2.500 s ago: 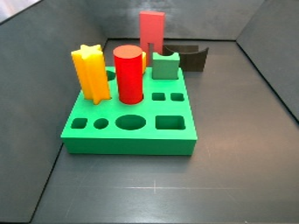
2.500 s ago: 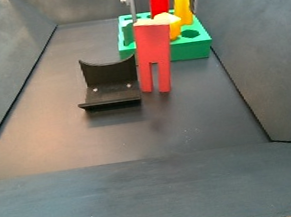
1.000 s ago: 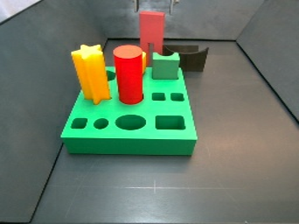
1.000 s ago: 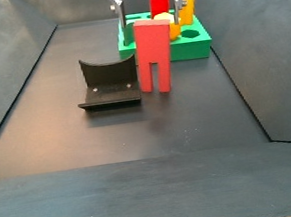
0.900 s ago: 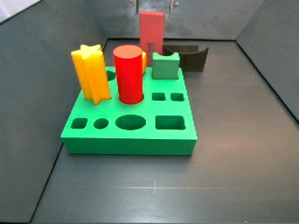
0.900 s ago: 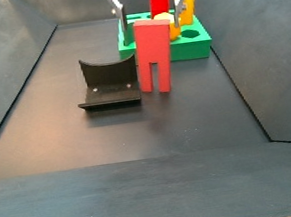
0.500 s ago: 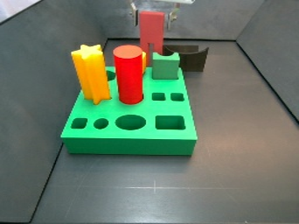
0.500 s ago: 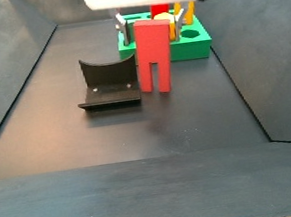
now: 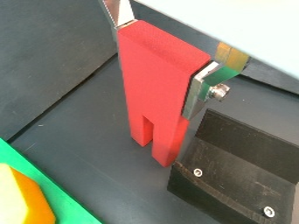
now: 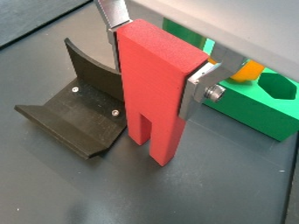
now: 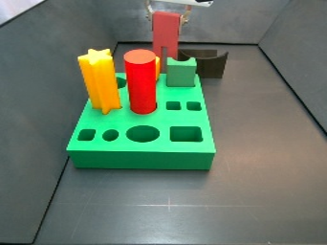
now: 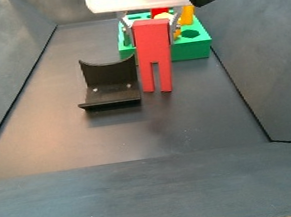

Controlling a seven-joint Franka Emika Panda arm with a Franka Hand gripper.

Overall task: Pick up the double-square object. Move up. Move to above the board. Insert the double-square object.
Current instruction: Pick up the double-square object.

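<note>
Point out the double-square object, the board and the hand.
double-square object [image 10: 158, 83]: wrist view, flat front face.
board [image 11: 121, 151]: side view, top surface near front edge.
hand [image 10: 158, 61]: wrist view, midway between its fingertips, straddling the block's top.

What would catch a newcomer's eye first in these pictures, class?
The tall pink block standing on its two legs on the dark floor, with the gripper straddling its top, a silver finger on each side. Beside it sits the dark fixture; behind, the green board holds a red cylinder and yellow star.

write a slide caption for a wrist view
Hand straddling the upright salmon-pink notched block, beside the dark fixture.
</note>
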